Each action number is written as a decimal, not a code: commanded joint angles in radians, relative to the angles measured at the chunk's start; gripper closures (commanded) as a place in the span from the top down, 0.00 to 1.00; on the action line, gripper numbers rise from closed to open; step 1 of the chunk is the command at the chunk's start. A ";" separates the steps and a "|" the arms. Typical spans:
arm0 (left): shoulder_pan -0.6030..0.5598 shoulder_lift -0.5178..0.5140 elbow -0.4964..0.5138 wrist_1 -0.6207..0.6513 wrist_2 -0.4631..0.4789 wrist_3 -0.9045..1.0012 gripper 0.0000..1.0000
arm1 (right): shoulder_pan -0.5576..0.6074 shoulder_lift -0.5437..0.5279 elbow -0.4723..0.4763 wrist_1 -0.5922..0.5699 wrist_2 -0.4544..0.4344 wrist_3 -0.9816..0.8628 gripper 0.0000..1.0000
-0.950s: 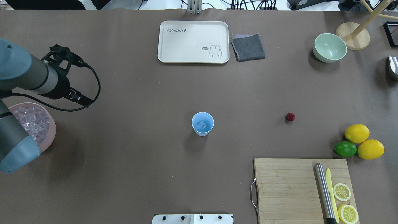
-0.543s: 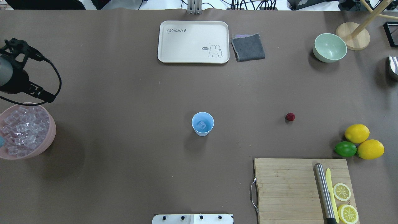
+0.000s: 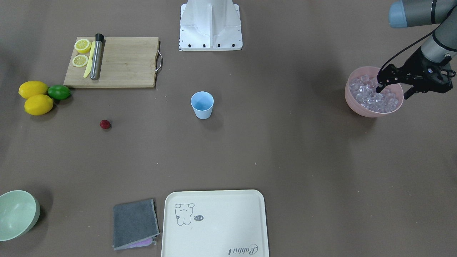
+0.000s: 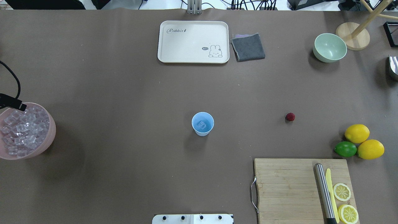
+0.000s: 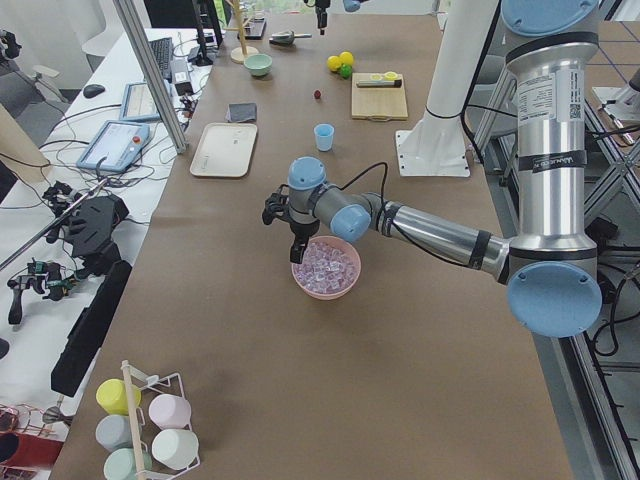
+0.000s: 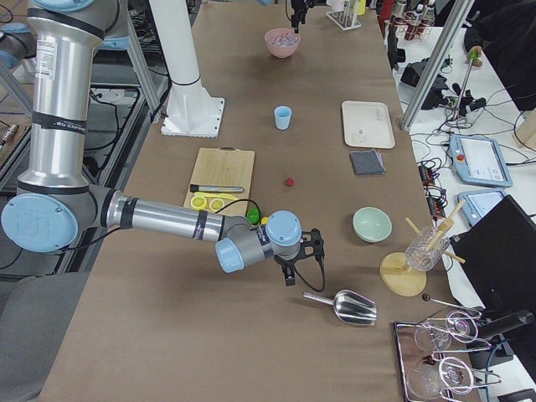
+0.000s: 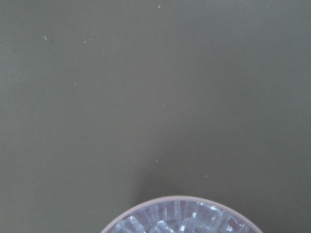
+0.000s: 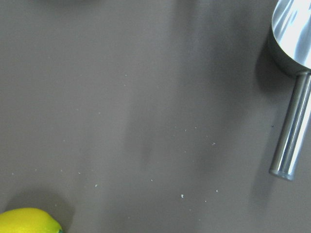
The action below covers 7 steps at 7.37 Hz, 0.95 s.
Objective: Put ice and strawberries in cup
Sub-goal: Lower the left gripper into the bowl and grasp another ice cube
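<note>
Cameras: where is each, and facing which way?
Front-facing: across the table, looking down; left gripper at pink bowl.
Overhead: from the opposite side, above cup; left gripper barely shows.
Exterior left: table's end; left gripper near.
Exterior right: opposite end; right gripper near.
Left wrist: down on ice; no fingers.
Right wrist: down on scoop; no fingers.
Overhead, front-facing share the strawberry.

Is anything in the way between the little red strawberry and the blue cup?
No, nothing visible is. Only bare brown table lies between the strawberry and the cup. The cutting board sits off that line, nearer the robot.
</note>
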 commanded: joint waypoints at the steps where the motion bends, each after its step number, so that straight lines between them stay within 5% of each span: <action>1: -0.003 0.059 0.096 -0.208 -0.025 -0.198 0.97 | 0.000 0.000 0.007 0.014 0.000 0.000 1.00; 3: 0.022 0.065 0.169 -0.370 -0.019 -0.330 0.97 | 0.000 0.000 0.016 0.014 0.000 0.000 1.00; 7: 0.078 0.044 0.164 -0.375 -0.003 -0.342 0.91 | 0.000 0.000 0.016 0.014 -0.002 0.000 1.00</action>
